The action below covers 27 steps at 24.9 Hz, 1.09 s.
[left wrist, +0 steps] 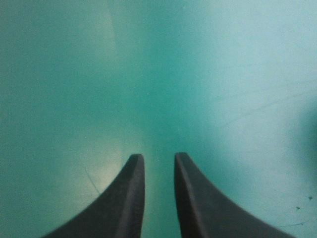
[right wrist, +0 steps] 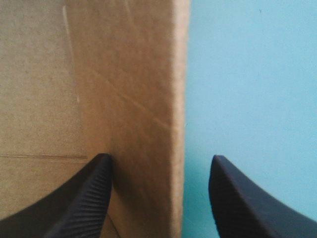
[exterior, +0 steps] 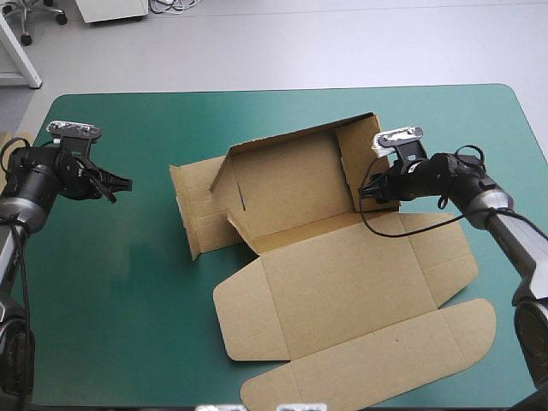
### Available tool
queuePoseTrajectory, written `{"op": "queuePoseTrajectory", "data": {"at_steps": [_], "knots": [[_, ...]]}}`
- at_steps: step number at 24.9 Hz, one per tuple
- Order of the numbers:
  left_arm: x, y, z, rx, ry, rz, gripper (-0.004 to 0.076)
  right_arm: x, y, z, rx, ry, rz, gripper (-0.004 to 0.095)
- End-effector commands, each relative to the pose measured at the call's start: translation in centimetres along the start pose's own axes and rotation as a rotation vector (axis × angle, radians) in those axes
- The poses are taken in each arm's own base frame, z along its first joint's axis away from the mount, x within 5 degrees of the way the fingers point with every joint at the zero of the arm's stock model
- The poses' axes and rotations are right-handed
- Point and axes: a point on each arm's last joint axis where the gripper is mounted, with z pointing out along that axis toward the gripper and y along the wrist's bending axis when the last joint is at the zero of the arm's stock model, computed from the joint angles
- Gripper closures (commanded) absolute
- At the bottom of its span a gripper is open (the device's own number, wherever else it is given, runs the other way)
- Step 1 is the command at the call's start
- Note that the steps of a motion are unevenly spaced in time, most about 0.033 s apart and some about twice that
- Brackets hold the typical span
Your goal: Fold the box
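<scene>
While the right gripper point(right wrist: 161, 161) straddles the box's point(right wrist: 99, 74) edge, teal-green cover point(right wrist: 247, 74) flanks it.

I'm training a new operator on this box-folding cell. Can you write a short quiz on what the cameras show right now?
1. True or false: the left gripper is touching the box.
2. The right gripper is: A) shut on the box; B) open, astride the edge of a raised wall; C) over bare cover, clear of the box.
3. Fill in: the box's lid lies ____ on the teal-green cover.

Key: 1 false; 2 B; 3 flat.
</scene>
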Motion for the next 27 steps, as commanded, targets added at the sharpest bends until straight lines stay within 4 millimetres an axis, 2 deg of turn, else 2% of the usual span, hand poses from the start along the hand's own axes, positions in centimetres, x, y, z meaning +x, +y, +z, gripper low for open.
{"op": "queuePoseTrajectory", "data": {"at_steps": [1,2,3,6,11,17,24,25,27], "knots": [[-1.0,0.3,-2.0,-0.008,-0.096,-0.010,0.0567,-2.0,-0.1,-1.7,0.009,-0.089,0.008,0.0519],[-1.0,0.3,-2.0,-0.008,-0.096,-0.010,0.0567,-2.2,-0.1,-1.9,0.009,-0.095,0.011,0.0585],[-1.0,0.3,-2.0,-0.008,-0.096,-0.010,0.0568,-2.8,-0.1,-2.3,0.010,-0.112,0.008,0.0723],[-1.0,0.3,-2.0,-0.008,-0.096,-0.010,0.0567,-3.7,0.0,-3.2,0.003,-0.109,0.006,0.0923],[-1.1,0.3,-2.0,-0.009,-0.098,-0.010,0.0568,-4.2,-0.8,-4.9,0.080,0.102,0.137,0.0919],[-1.1,0.3,-2.0,-0.009,-0.103,-0.010,0.0567,-4.5,-0.5,-4.6,0.027,0.350,0.170,0.0919],[-1.1,0.2,-2.0,0.008,-0.102,-0.026,0.0567,-4.4,-0.8,-3.3,0.036,0.370,0.168,0.0911],[-1.1,0.2,-2.0,0.011,-0.102,-0.026,0.0567,-4.4,-0.9,-3.3,0.044,0.371,0.156,0.0885],[-1.1,0.1,-2.1,0.022,-0.103,-0.027,0.0568,-4.4,-1.0,-3.1,0.053,0.370,0.150,0.0757]]}}
